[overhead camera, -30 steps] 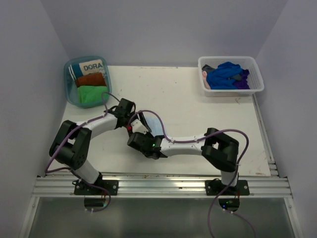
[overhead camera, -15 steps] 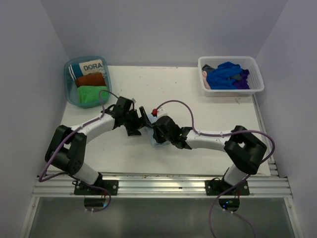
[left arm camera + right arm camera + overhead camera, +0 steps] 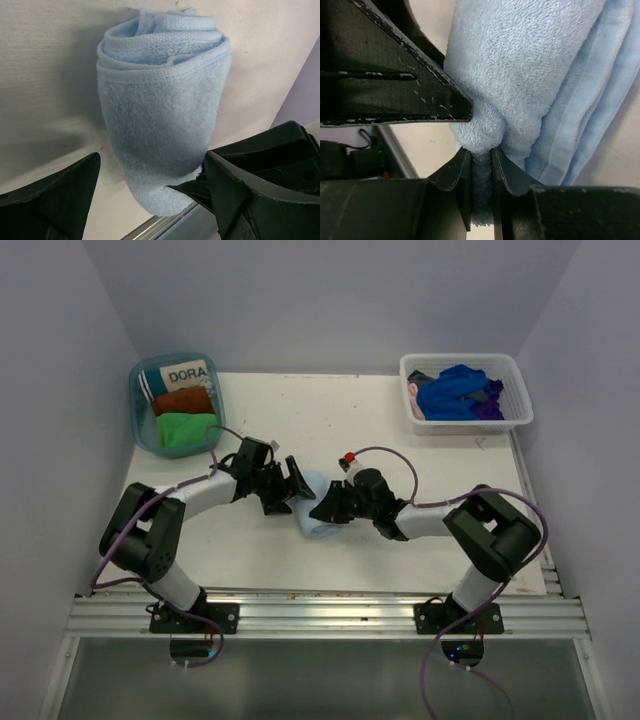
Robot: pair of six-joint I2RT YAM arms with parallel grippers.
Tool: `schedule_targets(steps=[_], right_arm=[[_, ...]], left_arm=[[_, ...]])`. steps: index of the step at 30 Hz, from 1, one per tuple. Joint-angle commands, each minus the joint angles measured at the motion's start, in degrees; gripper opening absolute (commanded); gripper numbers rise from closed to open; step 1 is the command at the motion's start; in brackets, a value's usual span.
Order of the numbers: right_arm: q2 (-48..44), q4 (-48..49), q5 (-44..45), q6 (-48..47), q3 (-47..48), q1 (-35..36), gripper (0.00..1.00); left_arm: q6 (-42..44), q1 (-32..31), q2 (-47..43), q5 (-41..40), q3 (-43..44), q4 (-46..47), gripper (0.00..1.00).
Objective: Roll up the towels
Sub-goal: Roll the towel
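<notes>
A rolled light blue towel (image 3: 316,528) lies mid-table between both grippers. In the left wrist view the roll (image 3: 160,115) sits between my left gripper's (image 3: 152,200) spread fingers, which straddle it without pinching. In the top view my left gripper (image 3: 290,488) is at the towel's left. My right gripper (image 3: 325,510) is at its right, shut on a fold of the towel's end (image 3: 482,150). A left finger (image 3: 395,75) shows against the roll in the right wrist view. Green (image 3: 185,430) and rust-brown (image 3: 183,400) towels lie in the teal tub.
The teal tub (image 3: 137,410) at the back left also holds the white-and-teal DORA item (image 3: 185,373). A white basket (image 3: 470,423) at the back right holds dark blue (image 3: 455,390) and purple (image 3: 490,410) towels. Walls close in on both sides.
My right arm has swung out to the right, and its gripper has turned, with its fingertips hardly shifting. My left gripper has shifted slightly right along the towel.
</notes>
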Motion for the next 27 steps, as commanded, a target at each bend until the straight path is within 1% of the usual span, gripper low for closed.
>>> schedule_targets(steps=[1,5,8,11,12,13,14,15,16,17,18,19,21,22,23,24,25,26,27], right_arm=[[4.2,11.7,-13.2,8.3,-1.3,-1.3,0.05],[7.8,16.3,-18.2,11.0,-0.6,-2.3,0.06],[10.5,20.1,-20.4,13.5,-0.3,-2.9,0.06],[11.7,21.0,-21.3,14.1,-0.2,-3.2,0.08],[11.6,20.3,-21.3,13.9,-0.1,-3.5,0.11],[11.3,19.2,-20.8,12.6,-0.1,-3.5,0.15],[9.5,15.1,-19.9,11.5,0.1,-3.6,0.20],[8.2,11.1,-17.1,9.6,0.4,-3.6,0.30],[6.8,6.3,-14.7,4.8,1.6,-3.5,0.38],[2.9,-2.6,-12.4,2.7,2.2,-3.3,0.44],[1.1,-6.3,-10.3,0.6,2.8,-3.2,0.53],[-1.2,-13.7,-4.9,-3.0,4.0,-3.1,0.57],[-7.1,-21.4,1.9,-6.8,6.0,-1.6,0.62],[-8.6,-28.6,9.3,-10.5,8.7,-0.7,0.65],[-9.8,-32.0,13.7,-12.2,10.3,0.6,0.66],[-11.3,-34.7,17.2,-13.8,11.9,3.7,0.67],[-11.4,-37.4,20.6,-16.7,15.4,5.5,0.68],[-11.2,-41.3,27.5,-17.9,17.0,9.1,0.69],[-10.4,-42.7,29.6,-18.9,18.3,10.8,0.69]], left_arm=[[-0.3,0.1,1.1,1.6,-0.2,3.9,0.88],[0.2,0.1,1.9,1.5,0.6,4.6,0.88],[0.5,0.1,2.9,0.9,0.9,4.9,0.88],[0.6,0.1,3.8,0.9,1.0,4.8,0.74],[0.6,0.1,3.9,0.8,1.0,4.6,0.66],[0.6,0.1,3.9,0.8,1.0,4.4,0.62],[0.6,0.1,3.6,0.5,1.0,3.7,0.59],[0.6,0.1,3.3,0.0,1.0,3.2,0.56],[0.8,0.1,3.1,-0.4,1.2,2.7,0.56],[0.7,0.1,2.6,-0.7,1.3,1.3,0.55],[0.7,0.1,2.3,-1.6,1.5,0.4,0.55],[0.7,0.1,1.9,-1.9,1.6,-0.2,0.55],[0.4,0.1,1.3,-2.6,1.5,-1.7,0.54],[0.2,0.1,0.9,-2.8,1.4,-2.2,0.54],[-0.3,0.1,0.5,-2.9,1.1,-2.5,0.54],[-0.5,0.1,0.3,-3.3,1.0,-3.2,0.54],[-0.9,0.1,0.1,-3.5,0.9,-3.5,0.54],[-1.7,0.1,-0.5,-3.8,0.6,-3.9,0.54],[-2.0,0.1,-0.9,-4.4,0.6,-4.2,0.54]])
